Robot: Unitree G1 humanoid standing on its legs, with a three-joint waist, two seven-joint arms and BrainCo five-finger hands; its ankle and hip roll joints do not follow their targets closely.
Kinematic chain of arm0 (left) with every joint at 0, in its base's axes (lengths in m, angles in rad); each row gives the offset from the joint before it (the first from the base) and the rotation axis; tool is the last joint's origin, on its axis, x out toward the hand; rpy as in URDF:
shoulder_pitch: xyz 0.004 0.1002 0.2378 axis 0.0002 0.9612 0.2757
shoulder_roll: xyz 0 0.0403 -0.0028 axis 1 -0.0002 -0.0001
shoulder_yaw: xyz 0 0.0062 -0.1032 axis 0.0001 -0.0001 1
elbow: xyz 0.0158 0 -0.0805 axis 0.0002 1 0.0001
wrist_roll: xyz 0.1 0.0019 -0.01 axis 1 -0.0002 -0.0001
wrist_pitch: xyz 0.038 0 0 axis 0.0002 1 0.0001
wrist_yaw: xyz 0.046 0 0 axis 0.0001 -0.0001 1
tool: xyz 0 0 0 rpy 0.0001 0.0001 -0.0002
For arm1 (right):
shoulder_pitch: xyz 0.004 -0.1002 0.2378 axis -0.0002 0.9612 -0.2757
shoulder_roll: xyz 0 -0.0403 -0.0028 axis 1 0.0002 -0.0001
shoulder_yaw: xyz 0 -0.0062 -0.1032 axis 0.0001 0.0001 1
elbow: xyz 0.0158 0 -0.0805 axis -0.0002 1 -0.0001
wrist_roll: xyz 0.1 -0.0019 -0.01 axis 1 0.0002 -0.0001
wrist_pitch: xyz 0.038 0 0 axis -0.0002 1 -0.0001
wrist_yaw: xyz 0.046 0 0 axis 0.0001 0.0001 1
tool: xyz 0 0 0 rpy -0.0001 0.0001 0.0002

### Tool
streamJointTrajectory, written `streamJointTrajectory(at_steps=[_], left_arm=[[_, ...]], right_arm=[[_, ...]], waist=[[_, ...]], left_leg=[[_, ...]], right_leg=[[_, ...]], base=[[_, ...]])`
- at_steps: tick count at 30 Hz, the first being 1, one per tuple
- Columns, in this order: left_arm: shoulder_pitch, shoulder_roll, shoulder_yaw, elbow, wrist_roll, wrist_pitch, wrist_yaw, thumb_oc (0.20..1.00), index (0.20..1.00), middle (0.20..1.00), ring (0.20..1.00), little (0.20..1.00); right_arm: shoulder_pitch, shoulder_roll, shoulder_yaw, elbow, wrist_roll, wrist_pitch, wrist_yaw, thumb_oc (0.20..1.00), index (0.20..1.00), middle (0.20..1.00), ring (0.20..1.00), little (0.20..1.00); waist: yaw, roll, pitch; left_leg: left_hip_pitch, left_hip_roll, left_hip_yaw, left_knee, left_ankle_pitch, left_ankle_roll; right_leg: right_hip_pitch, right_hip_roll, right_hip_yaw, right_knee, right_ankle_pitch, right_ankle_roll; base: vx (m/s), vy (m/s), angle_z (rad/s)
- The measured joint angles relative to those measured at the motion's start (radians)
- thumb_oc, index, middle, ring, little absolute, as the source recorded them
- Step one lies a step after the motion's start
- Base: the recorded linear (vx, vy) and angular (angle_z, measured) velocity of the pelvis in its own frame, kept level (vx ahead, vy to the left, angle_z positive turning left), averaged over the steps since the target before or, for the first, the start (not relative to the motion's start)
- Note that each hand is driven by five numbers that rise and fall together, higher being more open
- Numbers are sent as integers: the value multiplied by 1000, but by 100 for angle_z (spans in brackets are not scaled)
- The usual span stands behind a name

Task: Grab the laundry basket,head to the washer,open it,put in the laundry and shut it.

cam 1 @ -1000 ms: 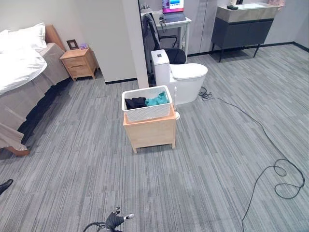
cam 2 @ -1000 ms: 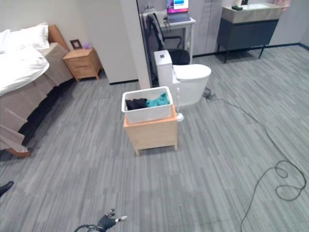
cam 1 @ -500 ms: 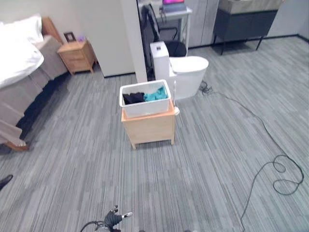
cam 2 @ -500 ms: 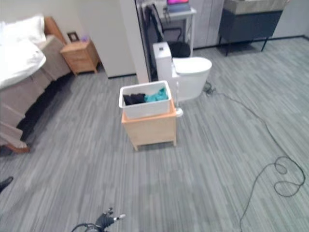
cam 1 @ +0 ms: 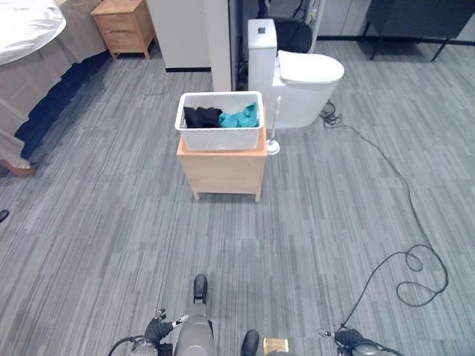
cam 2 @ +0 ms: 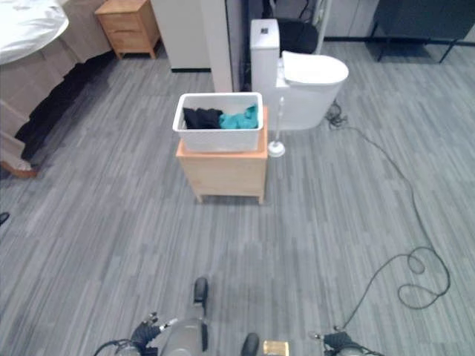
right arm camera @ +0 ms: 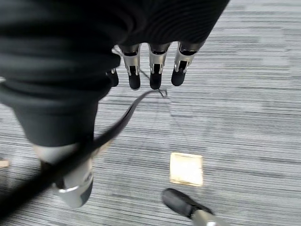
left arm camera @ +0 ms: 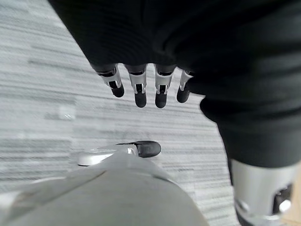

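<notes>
The white laundry basket (cam 1: 220,121) holds black and teal clothes and stands on a low wooden cabinet (cam 1: 223,169) some way ahead of me on the grey carpet. My left hand (left arm camera: 140,89) hangs by my side over the carpet, fingers straight and holding nothing. My right hand (right arm camera: 154,70) hangs the same way on the other side, fingers relaxed and empty. Both hands are far short of the basket, low at the near edge of the eye views.
A white toilet (cam 1: 300,80) stands right behind the cabinet, with a toilet brush (cam 1: 273,145) beside it. A wall corner (cam 1: 218,37) rises behind the basket. A bed (cam 1: 30,52) and a wooden nightstand (cam 1: 125,26) are at the far left.
The camera has moved forward and tilted down, so the basket and cabinet look nearer and the far furniture has partly left the view. Both hands still hang at my sides.
</notes>
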Motion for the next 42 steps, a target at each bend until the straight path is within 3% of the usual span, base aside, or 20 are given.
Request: streamJointTrajectory(at_steps=[1,3,5,6,7,9,12,14,16,19,20,22,24,27,28,29,31,35,37,42], left_arm=[[-2,4,5,2,-2,0,1,1000,1000,1000,1000,1000],[-15,11,7,3,-20,1,1,1000,1000,1000,1000,1000],[-9,0,-17,6,-18,0,-1,1000,1000,1000,1000,1000],[3,14,-16,2,-17,-2,-2,1000,1000,1000,1000,1000],[-1,46,-9,-9,-18,-1,-1,1000,1000,1000,1000,1000],[-31,61,-15,-10,-18,-1,1,1000,1000,1000,1000,1000],[-53,61,-13,-40,-20,-2,16,1000,1000,1000,1000,1000],[-60,67,-11,-89,-28,-12,21,1000,1000,1000,1000,1000],[-25,82,-3,-153,-28,-24,29,1000,1000,1000,1000,1000],[-12,80,27,-158,-26,-24,30,1000,1000,1000,1000,1000],[-5,84,26,-162,-24,-24,30,1000,1000,1000,1000,1000],[-3,63,15,-160,-16,-24,29,1000,1000,1000,1000,1000],[-8,34,-2,-157,-4,-26,29,1000,1000,1000,1000,1000],[-8,30,-11,-153,12,-30,30,1000,1000,1000,1000,1000],[-16,17,-4,-135,11,-32,45,1000,1000,1000,1000,1000],[-27,13,-2,-123,10,-31,53,1000,1000,1000,1000,1000],[-31,13,7,-123,10,-29,67,1000,1000,1000,1000,1000],[-11,10,7,-269,11,-31,148,1000,1000,1000,1000,1000],[41,-3,32,-368,12,-25,181,1000,1000,1000,1000,1000],[108,-3,37,-477,23,-19,189,1000,1000,1000,1000,1000]], right_arm=[[2,10,0,6,0,-2,1,1000,1000,1000,1000,1000],[34,27,-2,15,0,-2,8,1000,1000,1000,1000,1000],[94,0,0,-9,0,-2,18,1000,1000,1000,1000,1000],[114,8,0,-32,1,-2,22,1000,1000,1000,1000,1000],[161,25,2,-78,1,-3,28,1000,1000,1000,1000,1000],[160,23,1,-101,3,-5,24,1000,1000,1000,1000,1000],[153,14,-1,-152,21,-9,23,1000,1000,1000,1000,1000],[132,4,2,-209,23,-19,25,1000,1000,1000,1000,1000],[135,-5,-7,-258,41,-19,22,1000,1000,1000,1000,1000],[133,-3,-41,-264,45,-15,22,1000,1000,1000,1000,1000],[160,1,-41,-260,45,-14,23,1000,1000,1000,1000,1000],[180,-1,-42,-240,45,-14,24,1000,1000,1000,1000,1000],[185,7,-44,-209,45,-11,26,1000,1000,1000,1000,1000],[188,-1,-50,-198,50,-16,26,1000,1000,1000,1000,1000],[148,-23,-43,-188,63,-22,23,1000,1000,1000,1000,1000],[125,-26,-43,-179,69,-22,22,1000,1000,1000,1000,1000],[112,-17,-41,-179,81,-22,17,1000,1000,1000,1000,1000],[150,-6,-48,-244,82,-22,-22,1000,1000,1000,1000,1000],[156,-27,-50,-319,80,-16,-38,1000,1000,1000,1000,1000],[173,-98,-55,-426,50,-7,-53,1000,1000,1000,1000,1000]], waist=[[2,-11,-7],[-4,-46,-22],[-10,12,-46],[-19,13,-63],[-35,-48,-81],[-56,-59,-68],[-59,-9,-30],[-63,42,10],[-69,26,26],[-87,-17,23],[-90,-42,17],[-100,-27,12],[-105,-23,11],[-87,-46,-15],[-69,-30,-10],[-66,-20,-1],[-62,-38,14],[-61,-59,35],[-58,-30,40],[-67,50,31]], left_leg=[[-15,-17,-2,47,-2,9],[-27,-100,49,140,6,109],[40,-114,85,141,-18,236],[76,-111,106,121,-77,210],[110,-178,106,134,-132,265],[160,-220,89,146,-181,276],[233,-200,69,110,-179,267],[299,-151,47,59,-174,257],[377,-131,29,17,-216,227],[446,-131,-5,-14,-254,177],[484,-139,-20,-25,-269,163],[524,-101,-68,3,-309,137],[521,-68,-102,109,-297,113],[345,-65,-116,488,-263,17],[209,-62,-159,717,-229,-21],[163,-58,-168,777,-238,-9],[140,-37,-138,684,-257,22],[157,99,-183,39,-150,-39],[165,149,-188,20,-127,-40],[240,93,-125,18,-55,-14]], right_leg=[[-1,-3,8,14,-11,-4],[12,-43,8,67,-58,58],[-86,-46,-20,427,-131,108],[-146,-72,-44,598,-144,110],[-247,-199,-41,877,-126,108],[-338,-337,-43,1069,-85,124],[-383,-391,-81,997,-85,127],[-438,-337,-93,719,-67,139],[-448,-279,-93,385,11,167],[-458,-234,-32,94,156,208],[-449,-238,-33,104,164,196],[-428,-212,13,181,244,148],[-369,-191,19,225,218,106],[-299,-176,-10,171,198,25],[-290,-142,-4,143,191,-28],[-274,-135,-4,127,194,-39],[-233,-130,-11,87,204,-56],[-170,-93,-28,44,155,-30],[-160,-61,1,56,155,-18],[-139,-49,59,83,129,17]], base=[[330,221,-34],[436,345,-20],[387,387,-14],[299,349,2],[322,310,20],[394,223,31],[247,47,19],[404,-105,26],[605,-183,23],[337,-110,38],[477,-210,58],[382,-217,71],[157,-173,94],[47,-140,34],[115,-74,-18],[172,-39,-14],[144,10,6],[220,155,9],[154,225,-67],[112,214,-40]])
